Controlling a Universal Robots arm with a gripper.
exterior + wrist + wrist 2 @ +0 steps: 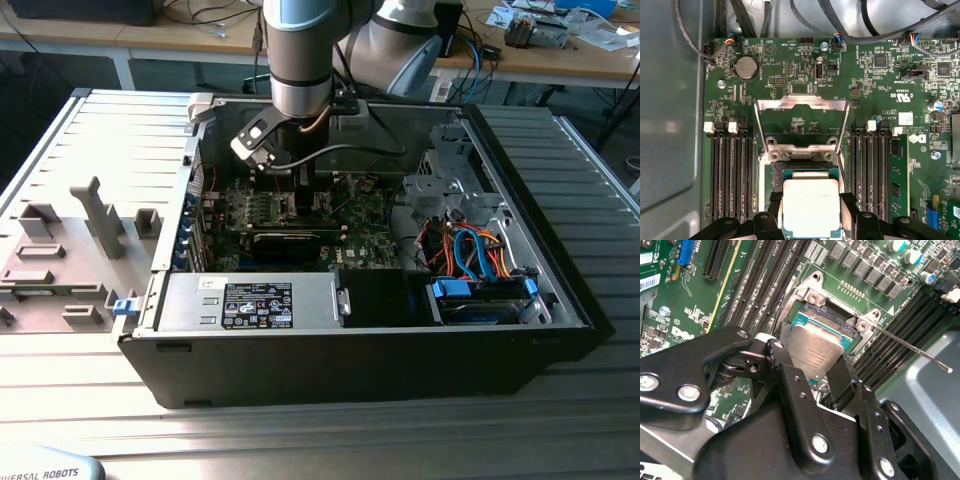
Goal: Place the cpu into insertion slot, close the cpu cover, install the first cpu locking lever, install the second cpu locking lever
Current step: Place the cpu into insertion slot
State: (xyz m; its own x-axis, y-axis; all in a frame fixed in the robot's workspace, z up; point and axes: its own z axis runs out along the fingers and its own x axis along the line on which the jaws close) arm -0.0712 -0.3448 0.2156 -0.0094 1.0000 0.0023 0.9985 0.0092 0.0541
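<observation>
Gripper (811,222) is clamping the cpu (810,205) just over the slot (777,180); cover (801,104) is standing open, with closing and locking remaining.

The cpu (811,207) was seen clasped at two opposite edges by the black fingers (848,207) of the gripper (811,212), silver top up, over the insertion slot (776,180) on the green motherboard (870,75). The cpu cover (800,102) was swung open, away from the socket. Long memory slots (732,175) were ranged on either side of the socket.
</observation>
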